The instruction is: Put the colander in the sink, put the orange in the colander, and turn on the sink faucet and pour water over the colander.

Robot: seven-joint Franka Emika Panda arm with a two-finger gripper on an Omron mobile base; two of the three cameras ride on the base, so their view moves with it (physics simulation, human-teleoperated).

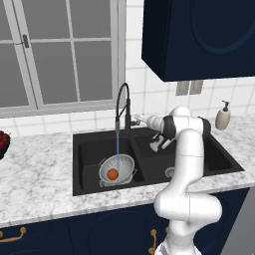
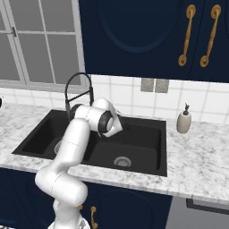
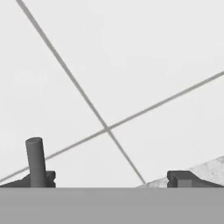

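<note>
With its jaws spread apart, the gripper (image 1: 141, 119) sits mid-frame just right of the faucet (image 1: 122, 107), whose stream falls down-left onto the orange (image 1: 113, 174) in the colander (image 1: 117, 169).

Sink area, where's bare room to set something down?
Free: the right basin, apart from its drain; the counter left of the sink; the counter between sink and soap bottle. Crowded: the left basin, where the colander holds the orange under running water.

soap dispenser (image 1: 222, 116) right on counter (image 1: 35, 174) | dark red thing (image 1: 3, 143), maybe bowl, left edge
</note>
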